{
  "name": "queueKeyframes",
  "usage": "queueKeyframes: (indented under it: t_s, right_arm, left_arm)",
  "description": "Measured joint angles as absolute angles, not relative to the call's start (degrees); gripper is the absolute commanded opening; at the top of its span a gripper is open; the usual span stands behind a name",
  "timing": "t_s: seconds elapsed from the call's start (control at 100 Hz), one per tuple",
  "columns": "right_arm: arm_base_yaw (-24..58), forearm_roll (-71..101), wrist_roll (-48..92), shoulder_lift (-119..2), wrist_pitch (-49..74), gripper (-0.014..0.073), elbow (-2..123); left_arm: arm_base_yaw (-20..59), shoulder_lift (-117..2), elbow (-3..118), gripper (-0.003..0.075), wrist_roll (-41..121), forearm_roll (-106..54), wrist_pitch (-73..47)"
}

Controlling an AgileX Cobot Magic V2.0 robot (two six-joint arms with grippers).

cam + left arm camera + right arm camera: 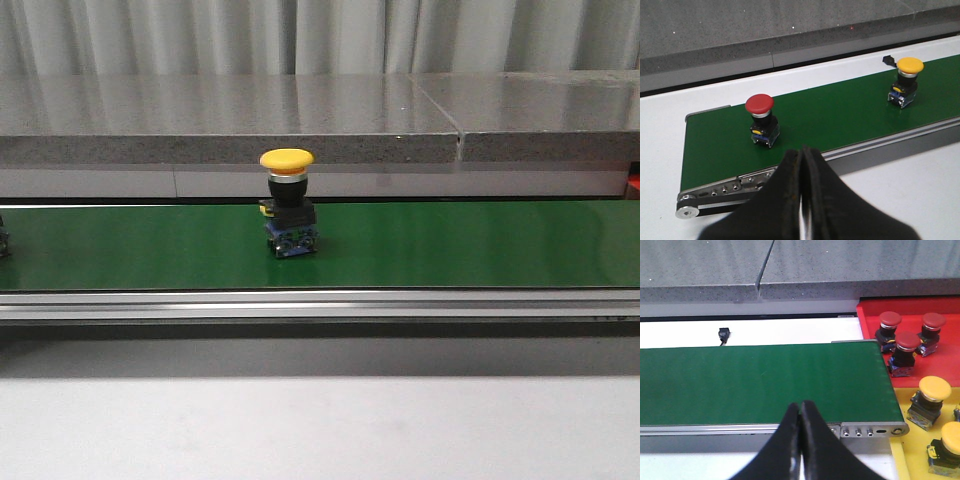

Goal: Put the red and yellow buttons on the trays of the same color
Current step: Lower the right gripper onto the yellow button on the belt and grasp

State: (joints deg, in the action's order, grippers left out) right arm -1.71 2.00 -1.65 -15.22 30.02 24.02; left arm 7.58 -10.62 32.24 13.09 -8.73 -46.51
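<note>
A yellow button (287, 200) stands upright on the green conveyor belt (450, 245); the left wrist view shows the same yellow button (905, 81) far along the belt. A red button (761, 119) stands near the belt's left end (705, 150). My left gripper (801, 152) is shut and empty, hovering in front of the belt's near rail, close to the red button. My right gripper (801, 407) is shut and empty, over the near rail by the belt's right end. Beside that end lie the red tray (867, 315) with three red buttons (905, 347) and the yellow tray (900, 460) with yellow buttons (930, 400).
A grey stone ledge (300, 120) runs behind the belt. A small black part (723, 335) sits on the white table behind the belt. The belt's metal end bracket (872, 430) lies next to the yellow tray. White table surface (320, 430) lies in front.
</note>
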Motion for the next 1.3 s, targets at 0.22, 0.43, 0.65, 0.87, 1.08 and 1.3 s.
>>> queueKeyframes:
  t_s: [0.22,0.43,0.65,0.87,1.08,1.3]
  right_arm:
    - [-1.2,2.0,-0.5,-17.1,33.0,-0.0067,29.1]
    - [2.4,2.0,0.4,-25.3,34.1,-0.0067,37.4]
    - [8.3,2.0,0.6,-38.5,38.8,-0.0031,46.0]
    - [12.8,3.0,0.7,-52.9,45.9,0.0391,55.0]
    - [16.1,3.3,0.7,-64.1,52.2,0.0662,63.7]
    - [20.3,3.3,0.7,-74.4,60.5,0.0655,73.4]
  left_arm:
    - [7.6,-9.7,32.0,-0.0021,13.1,-8.9,-46.5]
    - [7.6,-9.7,32.0,-0.0021,13.1,-8.9,-46.5]
    - [7.6,-9.7,32.0,-0.0021,13.1,-8.9,-46.5]
    - [7.6,-9.7,32.0,-0.0021,13.1,-8.9,-46.5]
    - [7.6,-9.7,32.0,-0.0021,13.1,-8.9,-46.5]
    - [7.6,-9.7,32.0,-0.0021,13.1,-8.9,-46.5]
